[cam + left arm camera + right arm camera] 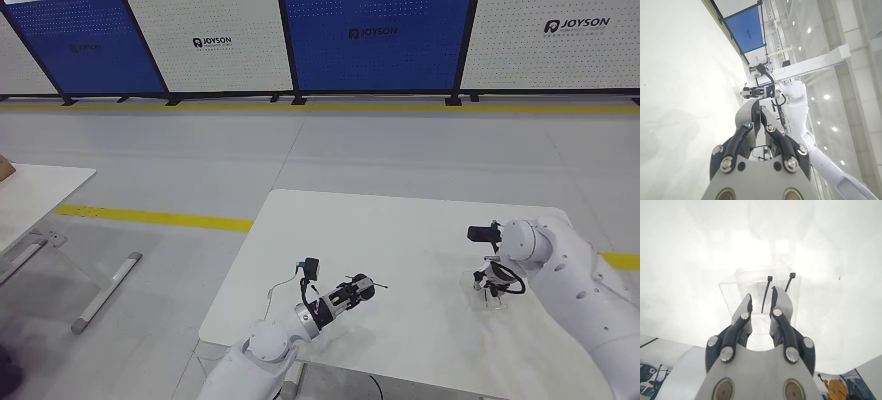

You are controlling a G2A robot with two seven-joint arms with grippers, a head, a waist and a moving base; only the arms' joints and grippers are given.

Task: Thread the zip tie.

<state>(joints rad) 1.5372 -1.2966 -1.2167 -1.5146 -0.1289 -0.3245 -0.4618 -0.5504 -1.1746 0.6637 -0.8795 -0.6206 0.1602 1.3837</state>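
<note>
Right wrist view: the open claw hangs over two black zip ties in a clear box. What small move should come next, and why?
Probably shut the right claw on the zip tie: it stands in the clear box, seemingly between the open fingers, while the other zip tie lies outside them.

A white table (400,250) is standing near, on a pale grey floor (250,150). A second table (40,190) is standing at the left. A yellow line (150,216) is running across the floor from left to right. Another line (300,106) is running along the far side, where blue panels (375,40) and white panels (210,40) are standing in a row. Round ceiling lights (826,97) are shining overhead.
</note>
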